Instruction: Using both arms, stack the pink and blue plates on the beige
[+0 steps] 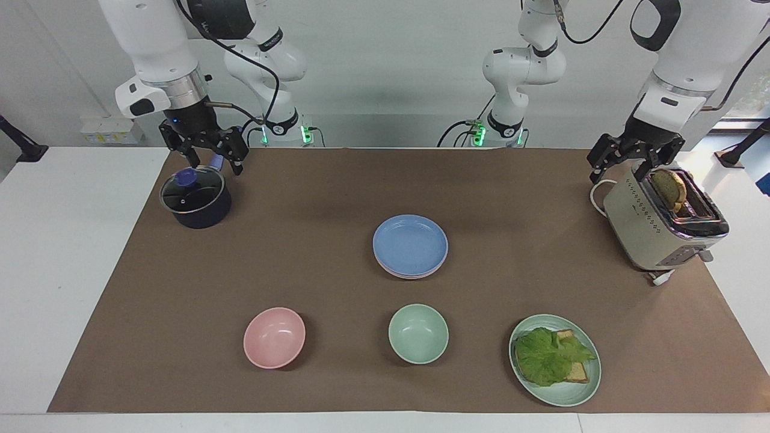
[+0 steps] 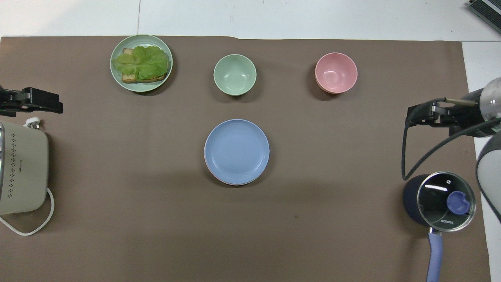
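The blue plate (image 1: 410, 243) (image 2: 236, 150) lies on top of a small stack in the middle of the brown mat. Only a thin edge of the pink plate (image 1: 410, 275) (image 2: 213, 175) shows under it. The beige plate is hidden beneath them. My right gripper (image 1: 215, 162) (image 2: 420, 115) hangs open and empty over the pot at the right arm's end of the table, well away from the stack. Above the toaster at the left arm's end, my left gripper (image 1: 622, 168) (image 2: 43, 102) waits open, holding nothing.
A dark lidded pot (image 1: 195, 198) (image 2: 442, 199) with a blue handle stands under the right gripper. A beige toaster (image 1: 656, 222) holds a bread slice. Farther from the robots stand a pink bowl (image 1: 274, 337), a green bowl (image 1: 418, 333) and a green plate (image 1: 586, 388) with lettuce and bread.
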`<state>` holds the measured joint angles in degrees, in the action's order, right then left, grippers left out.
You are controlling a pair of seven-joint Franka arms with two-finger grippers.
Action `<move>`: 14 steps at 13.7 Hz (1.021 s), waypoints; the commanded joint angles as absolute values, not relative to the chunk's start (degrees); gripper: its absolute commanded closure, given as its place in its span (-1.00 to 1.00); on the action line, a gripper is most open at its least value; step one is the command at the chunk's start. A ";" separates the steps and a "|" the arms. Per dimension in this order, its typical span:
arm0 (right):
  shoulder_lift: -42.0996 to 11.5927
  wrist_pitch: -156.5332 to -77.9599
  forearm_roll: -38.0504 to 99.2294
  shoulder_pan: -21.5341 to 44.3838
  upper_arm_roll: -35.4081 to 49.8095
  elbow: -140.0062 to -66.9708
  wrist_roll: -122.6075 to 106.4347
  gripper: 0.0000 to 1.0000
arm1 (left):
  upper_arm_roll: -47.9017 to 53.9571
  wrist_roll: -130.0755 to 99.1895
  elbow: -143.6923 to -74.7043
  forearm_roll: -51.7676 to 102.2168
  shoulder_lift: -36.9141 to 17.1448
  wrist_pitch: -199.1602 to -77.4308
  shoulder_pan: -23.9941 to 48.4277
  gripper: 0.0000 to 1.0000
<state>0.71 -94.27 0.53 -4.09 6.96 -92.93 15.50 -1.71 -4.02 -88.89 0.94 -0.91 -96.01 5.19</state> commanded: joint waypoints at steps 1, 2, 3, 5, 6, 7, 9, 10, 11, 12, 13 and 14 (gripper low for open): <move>-0.18 -93.16 -0.52 -4.83 7.65 -91.14 14.33 -1.00 | -1.49 -3.78 -89.03 0.09 -0.62 -95.36 4.83 -1.00; -0.09 -93.34 -0.79 -4.83 7.65 -91.14 14.33 -1.00 | -1.49 -3.78 -89.03 0.09 -0.62 -95.36 4.83 -1.00; 0.09 -93.43 -0.70 -4.83 7.56 -91.32 14.33 -1.00 | -1.49 -3.78 -89.03 0.09 -0.62 -95.36 4.83 -1.00; 0.53 -93.34 -0.70 -4.75 7.56 -91.84 13.19 -1.00 | -1.49 -3.78 -89.03 0.09 -0.62 -95.36 4.83 -1.00; 0.53 -93.43 -0.70 -4.75 7.56 -91.93 12.40 -1.00 | -1.49 -3.78 -89.03 0.09 -0.62 -95.36 4.83 -1.00; 0.53 -93.43 -0.70 -4.75 7.56 -92.02 12.39 -1.00 | -1.49 -3.69 -89.03 0.09 -0.62 -95.36 4.83 -1.00; 0.53 -93.52 -0.79 -4.75 7.56 -92.02 12.22 -1.00 | -1.49 -3.78 -89.03 0.09 -0.62 -95.36 4.83 -1.00; 0.61 -93.43 -0.79 -4.75 7.56 -92.02 11.52 -1.00 | -1.49 -3.78 -89.03 0.09 -0.62 -95.36 4.83 -1.00; 0.62 -93.43 -0.97 -4.75 7.47 -92.02 10.12 -1.00 | -1.49 -3.78 -89.03 0.09 -0.62 -95.36 4.83 -1.00; 0.62 -93.34 -0.97 -4.75 7.47 -92.11 8.98 -1.00 | -1.49 -3.78 -89.03 0.09 -0.62 -95.36 4.83 -1.00; 0.62 -93.34 -0.97 -4.75 7.47 -92.11 8.36 -1.00 | -1.49 -3.78 -89.03 0.09 -0.62 -95.36 4.83 -1.00; 0.62 -93.34 -0.97 -4.75 7.47 -92.11 8.00 -1.00 | -1.49 -3.78 -89.03 0.09 -0.62 -95.36 4.83 -1.00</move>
